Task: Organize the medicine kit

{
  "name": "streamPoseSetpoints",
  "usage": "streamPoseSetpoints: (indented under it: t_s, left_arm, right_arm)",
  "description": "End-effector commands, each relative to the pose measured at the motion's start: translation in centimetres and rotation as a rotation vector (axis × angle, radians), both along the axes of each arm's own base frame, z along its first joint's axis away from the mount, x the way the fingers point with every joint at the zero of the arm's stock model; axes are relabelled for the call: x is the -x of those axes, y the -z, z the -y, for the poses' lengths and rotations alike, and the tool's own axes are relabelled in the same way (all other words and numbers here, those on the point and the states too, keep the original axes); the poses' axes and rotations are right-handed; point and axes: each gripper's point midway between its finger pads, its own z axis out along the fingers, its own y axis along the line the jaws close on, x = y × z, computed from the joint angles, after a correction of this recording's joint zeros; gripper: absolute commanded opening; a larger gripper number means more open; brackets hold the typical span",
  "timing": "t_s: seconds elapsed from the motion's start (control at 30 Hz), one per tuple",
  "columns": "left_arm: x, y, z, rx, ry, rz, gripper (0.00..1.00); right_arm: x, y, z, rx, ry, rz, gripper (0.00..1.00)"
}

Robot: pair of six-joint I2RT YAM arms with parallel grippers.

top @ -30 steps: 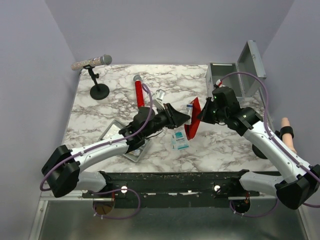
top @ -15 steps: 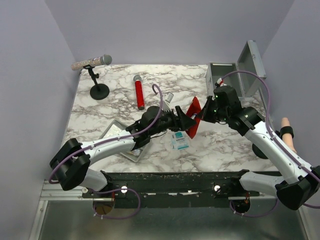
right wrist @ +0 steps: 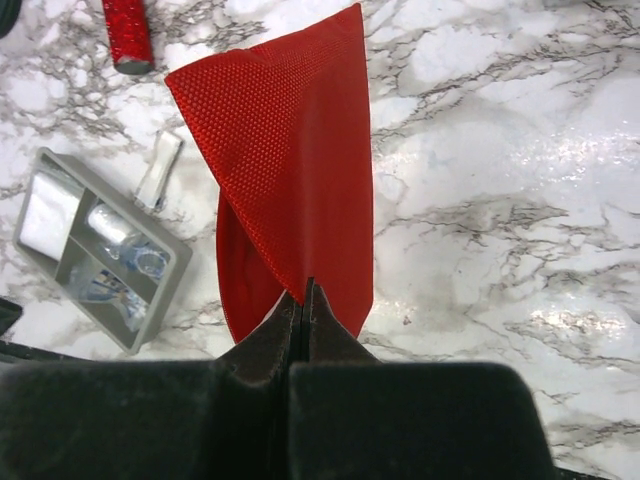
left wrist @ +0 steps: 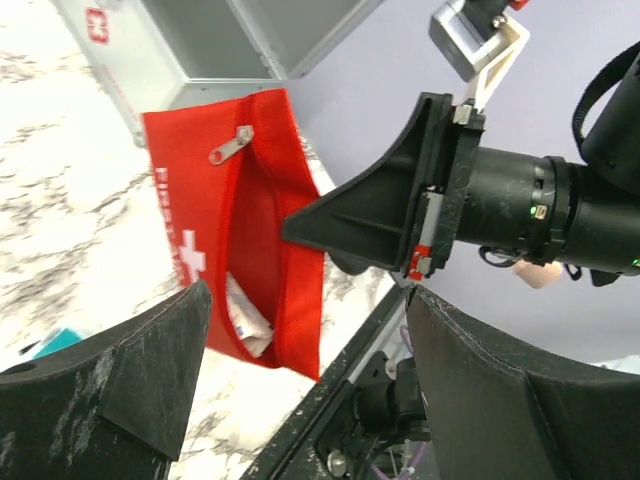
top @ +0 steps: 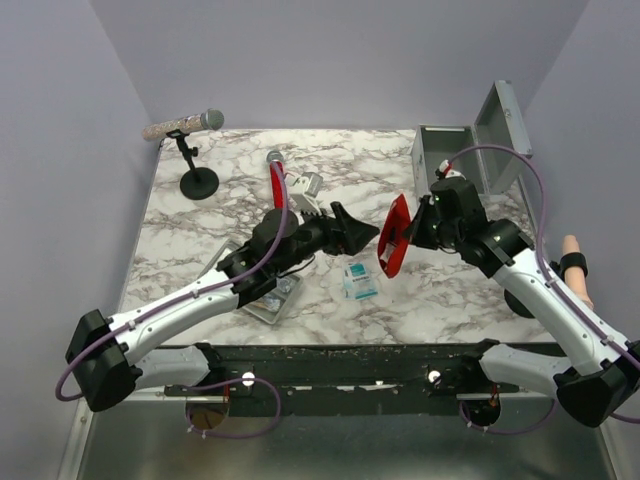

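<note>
A white, grey-veined marble counter (top: 440,300) is seen enclosed by plain lavender walls (top: 330,60). A microphone on a round-based stand (top: 185,125) is placed at the far left corner, and a red glittery cylinder (top: 277,185) is laid near the middle back. A grey compartmented tray (top: 262,300) of small items is set near the front left, with a teal packet (top: 359,280) lying flat to its right. The medicine kit (top: 450,155) is stood at the far right corner, its hinged lid (top: 505,125) thrown back.

A red first-aid pouch (top: 393,235) is held above the counter's centre, its upper edge pinched tight in the clenched right tool (right wrist: 303,295). The zip is undone, and a white packet (left wrist: 245,315) is seen inside. The left tool (top: 362,232) is held just beside the pouch's mouth, its fingers (left wrist: 150,370) spread wide and nothing gripped.

Compared with half a second earlier, the left tool has been drawn back from the pouch's mouth and its arm swung leftward, while the pouch has been shifted slightly to the right. The tray, packet, cylinder and kit are left where they were.
</note>
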Motion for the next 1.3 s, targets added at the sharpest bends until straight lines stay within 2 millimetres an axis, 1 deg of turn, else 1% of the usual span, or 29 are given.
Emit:
streamPoseSetpoints:
  t_s: [0.0, 0.07, 0.13, 0.2, 0.27, 0.37, 0.5, 0.6, 0.73, 0.83, 0.93, 1.13, 1.2, 1.27]
  left_arm:
    - [-0.5, 5.0, -3.2, -0.146, -0.117, -0.044, 0.87]
    - [-0.6, 7.6, -4.0, -0.213, -0.143, -0.084, 0.86]
    - [-0.8, 10.8, -4.6, -0.327, -0.159, -0.152, 0.87]
    - [-0.6, 14.1, -4.9, -0.448, -0.154, -0.221, 0.88]
    - [-0.6, 16.9, -5.2, -0.550, -0.157, -0.281, 0.89]
    - [-0.7, 19.5, -4.9, -0.619, -0.145, -0.324, 0.90]
    - [-1.1, 21.9, -4.1, -0.691, -0.130, -0.372, 0.91]
    - [-1.4, 23.8, -3.7, -0.762, -0.129, -0.403, 0.91]
    - [-1.9, 25.0, -2.8, -0.799, -0.136, -0.414, 0.92]
    - [-2.2, 26.0, -2.5, -0.853, -0.136, -0.416, 0.92]
    - [-2.3, 27.4, -2.9, -0.944, -0.153, -0.413, 0.91]
    - [-2.1, 29.4, -3.4, -1.010, -0.149, -0.438, 0.83]
    - [-2.0, 29.7, -3.5, -1.021, -0.142, -0.444, 0.78]
    - [-1.7, 29.9, -3.4, -1.016, -0.132, -0.448, 0.70]
  right_arm:
    - [0.2, 0.7, 1.5, 0.061, 0.016, 0.013, 0.01]
    - [0.3, 0.9, 1.7, 0.080, 0.004, 0.019, 0.01]
    - [0.5, 1.5, 2.6, 0.130, 0.006, 0.018, 0.01]
    - [0.8, 2.5, 3.7, 0.193, 0.015, 0.008, 0.01]
    - [1.2, 3.5, 4.8, 0.246, 0.024, -0.004, 0.01]
    - [2.0, 4.9, 5.5, 0.273, 0.028, -0.027, 0.01]
    - [2.6, 5.8, 5.8, 0.271, 0.034, -0.041, 0.01]
    - [2.7, 5.6, 6.2, 0.276, 0.046, -0.029, 0.01]
    - [2.7, 5.3, 6.5, 0.290, 0.051, -0.015, 0.01]
    - [2.7, 5.4, 6.7, 0.297, 0.050, -0.018, 0.01]
    - [2.8, 5.5, 6.9, 0.303, 0.052, -0.014, 0.01]
    - [3.0, 5.2, 7.2, 0.306, 0.057, 0.003, 0.01]
    - [3.0, 5.2, 7.2, 0.307, 0.056, 0.005, 0.01]
    - [3.0, 5.1, 7.2, 0.306, 0.056, 0.011, 0.01]
